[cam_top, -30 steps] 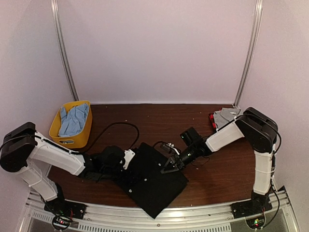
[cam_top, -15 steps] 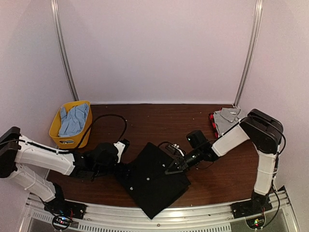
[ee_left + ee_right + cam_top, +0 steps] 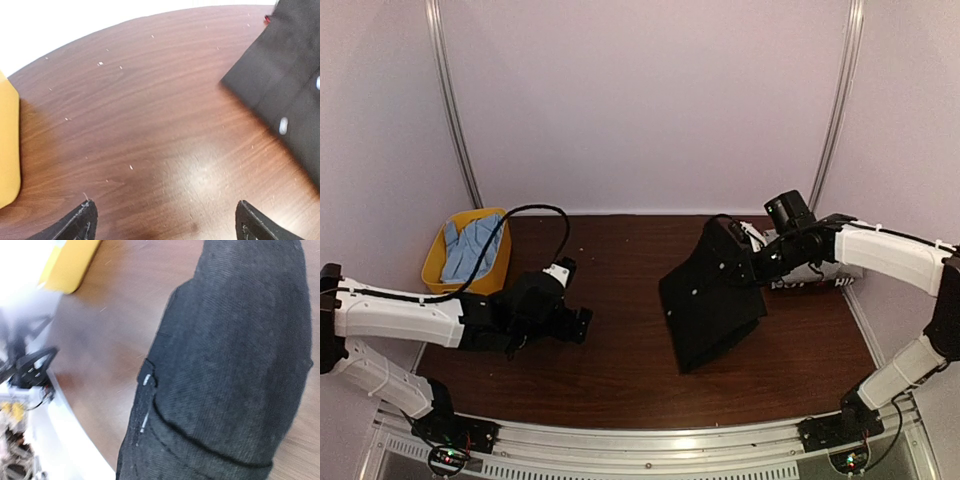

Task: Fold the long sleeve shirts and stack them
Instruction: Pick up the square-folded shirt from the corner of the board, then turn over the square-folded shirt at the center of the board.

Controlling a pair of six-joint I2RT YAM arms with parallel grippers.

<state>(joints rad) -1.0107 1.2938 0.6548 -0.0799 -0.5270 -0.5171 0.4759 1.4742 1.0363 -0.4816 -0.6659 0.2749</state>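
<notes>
My right gripper [image 3: 752, 262] is shut on the folded black long sleeve shirt [image 3: 710, 300], which hangs clear of the table right of centre. That shirt [image 3: 230, 365] fills the right wrist view and hides the fingers. A grey long sleeve shirt [image 3: 812, 272] lies at the back right, mostly hidden behind my right arm. My left gripper [image 3: 575, 325] is low over the wood at the left, open, with nothing in it. In the left wrist view the gripper [image 3: 166, 225] has bare table between its tips, and the black shirt [image 3: 285, 75] is at the upper right.
A yellow basket [image 3: 465, 262] holding blue cloth [image 3: 472, 248] stands at the back left; its side [image 3: 7, 150] is close to my left gripper. A black cable [image 3: 535, 210] loops over the table behind the left arm. Metal rails run along the near edge.
The right gripper shut on the black shirt, lifted it off the table and carried it back and to the right. The left gripper opened wide and drew back to the left.
</notes>
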